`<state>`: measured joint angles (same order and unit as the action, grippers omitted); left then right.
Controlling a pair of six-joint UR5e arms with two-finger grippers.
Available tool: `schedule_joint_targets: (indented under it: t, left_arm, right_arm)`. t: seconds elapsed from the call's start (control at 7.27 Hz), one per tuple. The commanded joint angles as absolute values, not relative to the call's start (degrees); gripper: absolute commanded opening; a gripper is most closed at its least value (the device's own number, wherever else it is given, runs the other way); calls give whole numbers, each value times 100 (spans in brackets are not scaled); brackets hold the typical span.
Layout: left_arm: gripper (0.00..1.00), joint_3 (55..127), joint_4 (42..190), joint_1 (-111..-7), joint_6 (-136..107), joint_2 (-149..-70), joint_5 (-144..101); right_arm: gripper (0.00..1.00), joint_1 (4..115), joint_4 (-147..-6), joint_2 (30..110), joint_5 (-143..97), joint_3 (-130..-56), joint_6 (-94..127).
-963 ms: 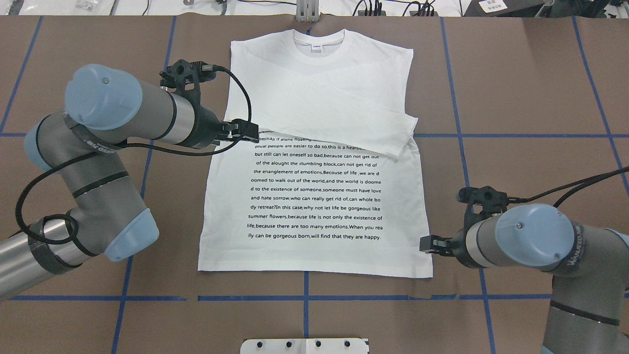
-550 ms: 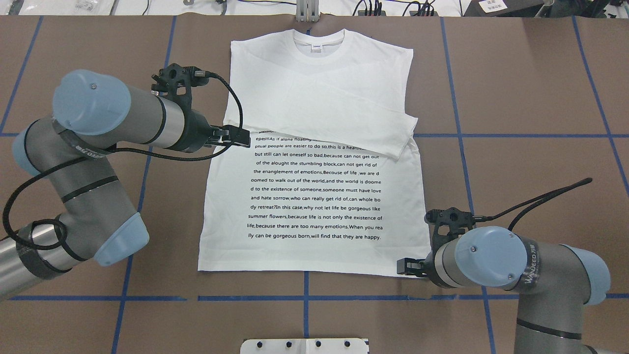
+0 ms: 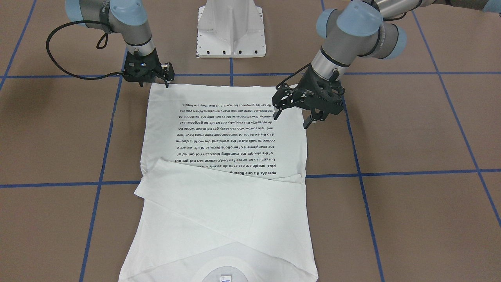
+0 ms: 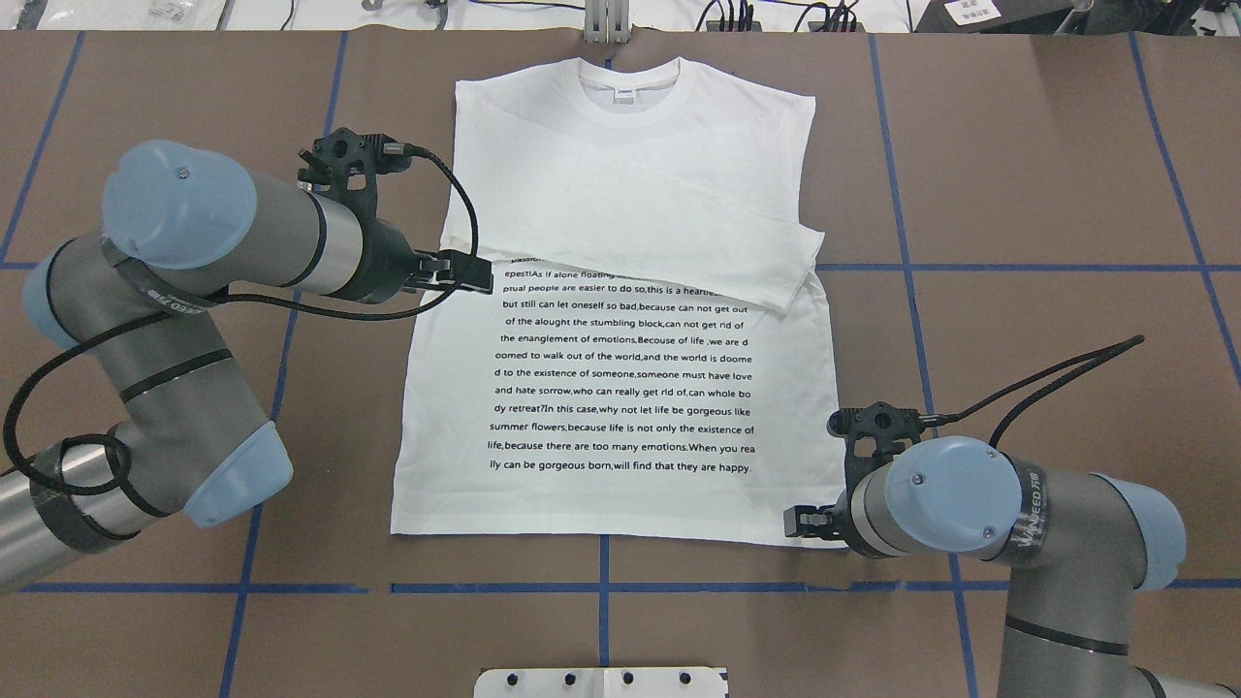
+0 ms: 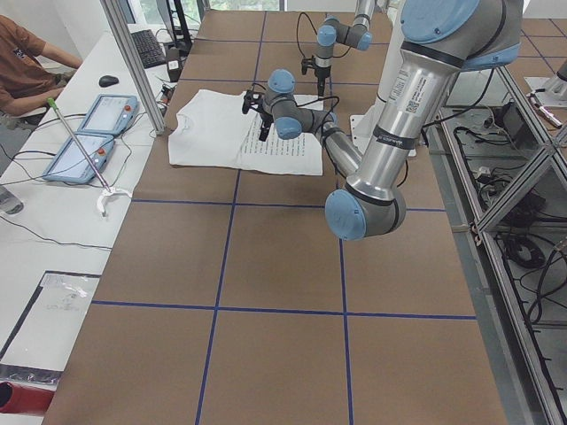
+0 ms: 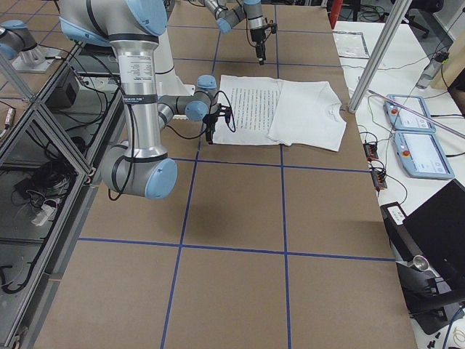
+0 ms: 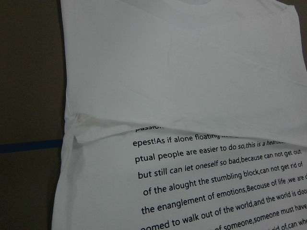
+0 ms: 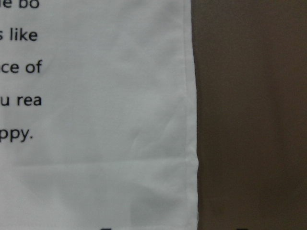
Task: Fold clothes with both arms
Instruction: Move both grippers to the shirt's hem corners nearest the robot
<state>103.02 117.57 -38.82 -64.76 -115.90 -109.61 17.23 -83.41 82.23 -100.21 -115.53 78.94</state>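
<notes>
Brown desk [image 4: 1018, 194]: right end effector [image 4: 795, 523], spread, has reached the shirt's [image 4: 620, 388] hem corner; left end effector [image 3: 291, 119] also spread; pinching likely next.

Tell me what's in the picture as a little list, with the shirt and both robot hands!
shirt: white shirt, lying flat, black writing facing up
table: brown table with blue tape lines
sleeves: sleeves folded across the chest
collar: collar at the end far from the robot
left gripper: left gripper open, raised above the shirt's side edge
right gripper: right gripper open, low at the hem corner
folding: bottom half not folded up yet
</notes>
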Motion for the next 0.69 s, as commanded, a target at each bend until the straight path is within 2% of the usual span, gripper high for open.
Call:
schedule_joint_targets:
  t: [0.0, 0.41, 0.55]
  left_arm:
    - [100, 10301, 11760, -3876, -6478, -11593, -10969]
    - [100, 10283, 11760, -3885, -6460, -11584, -10969]
    - [100, 10283, 11760, -3885, -6460, -11593, -10969]
  right_arm:
    - [83, 1766, -8350, 8227, -10151, -11531, 7866]
    - [78, 1767, -8350, 8218, -10186, -11426, 7866]
    - [70, 1767, -8350, 8218, -10195, -11434, 7875]
